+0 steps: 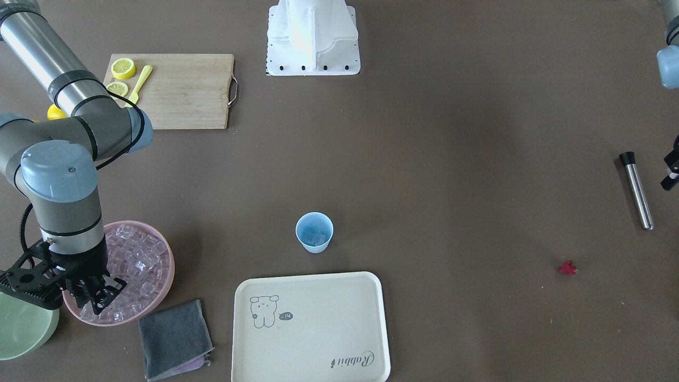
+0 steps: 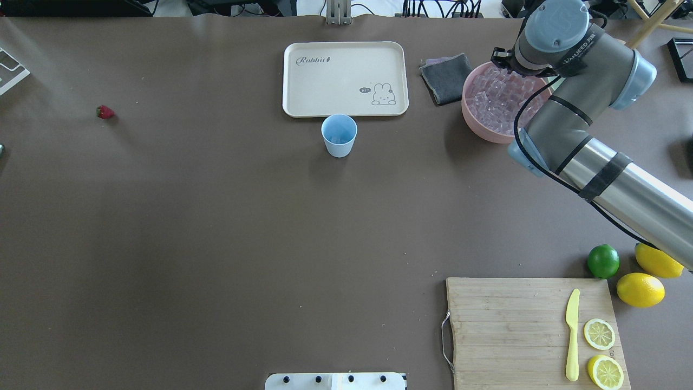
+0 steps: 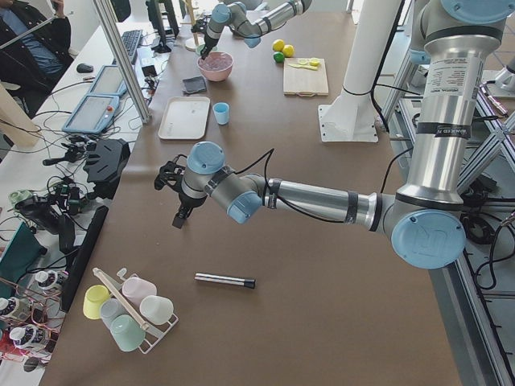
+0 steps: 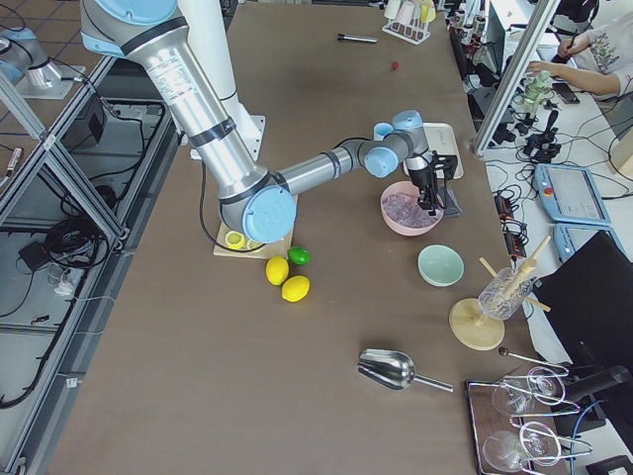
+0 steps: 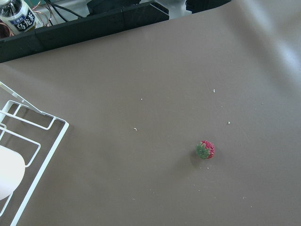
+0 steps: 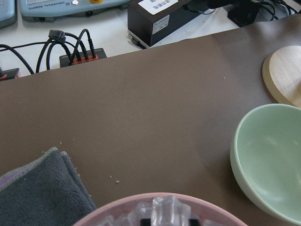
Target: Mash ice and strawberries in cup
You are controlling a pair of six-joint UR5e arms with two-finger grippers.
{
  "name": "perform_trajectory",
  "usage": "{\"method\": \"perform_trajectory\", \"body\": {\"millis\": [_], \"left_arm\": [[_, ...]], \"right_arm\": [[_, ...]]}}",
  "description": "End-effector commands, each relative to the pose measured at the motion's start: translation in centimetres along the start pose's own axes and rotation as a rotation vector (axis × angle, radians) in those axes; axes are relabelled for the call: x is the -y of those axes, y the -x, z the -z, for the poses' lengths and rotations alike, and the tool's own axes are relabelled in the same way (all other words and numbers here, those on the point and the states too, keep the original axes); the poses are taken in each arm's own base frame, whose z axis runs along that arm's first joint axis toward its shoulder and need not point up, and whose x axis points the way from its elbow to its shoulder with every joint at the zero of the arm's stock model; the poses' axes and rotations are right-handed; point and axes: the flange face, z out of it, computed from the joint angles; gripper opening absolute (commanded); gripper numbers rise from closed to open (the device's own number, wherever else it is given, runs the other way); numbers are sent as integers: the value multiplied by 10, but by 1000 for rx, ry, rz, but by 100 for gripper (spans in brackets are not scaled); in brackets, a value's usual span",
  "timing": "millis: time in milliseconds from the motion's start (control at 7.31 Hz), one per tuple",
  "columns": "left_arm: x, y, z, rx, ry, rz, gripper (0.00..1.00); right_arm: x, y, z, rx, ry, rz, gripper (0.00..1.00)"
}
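The light-blue cup (image 1: 314, 232) stands mid-table next to the tray and holds a few pieces of ice (image 1: 314, 237). A pink bowl (image 1: 165, 249) at the table's end is heaped with ice cubes (image 2: 495, 97). My right gripper (image 1: 101, 298) is down in that bowl; the right wrist view shows one cube (image 6: 168, 210) between dark fingertips, so it looks shut on it. The strawberry (image 1: 567, 268) lies alone on the mat at the other end, and it also shows in the left wrist view (image 5: 205, 149). My left gripper (image 1: 670, 172) hovers near it, its state unclear.
A steel muddler (image 1: 636, 190) lies beside the left gripper. A cream tray (image 1: 318, 329), a grey cloth (image 1: 175, 339) and a pale-green bowl (image 1: 21, 329) sit near the pink bowl. A cutting board (image 1: 180, 90) holds lemon slices and a yellow knife. A lime (image 2: 603, 260) and two lemons lie beside the board.
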Motion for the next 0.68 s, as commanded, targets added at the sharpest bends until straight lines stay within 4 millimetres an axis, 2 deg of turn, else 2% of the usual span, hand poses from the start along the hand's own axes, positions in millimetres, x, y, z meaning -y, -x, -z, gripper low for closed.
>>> {"method": "perform_trajectory", "body": {"millis": [0,137,547], "left_arm": [[-3,5,-5,4,11,10,98],[-1,6,-6,4,11,8,98],[1,8,-10,5,16,12,98]], "right_arm": [[1,2,5,12,-3,35,0],[2,3,10,25,5,43,0],[30,-8,53,112,34,53,0]]}}
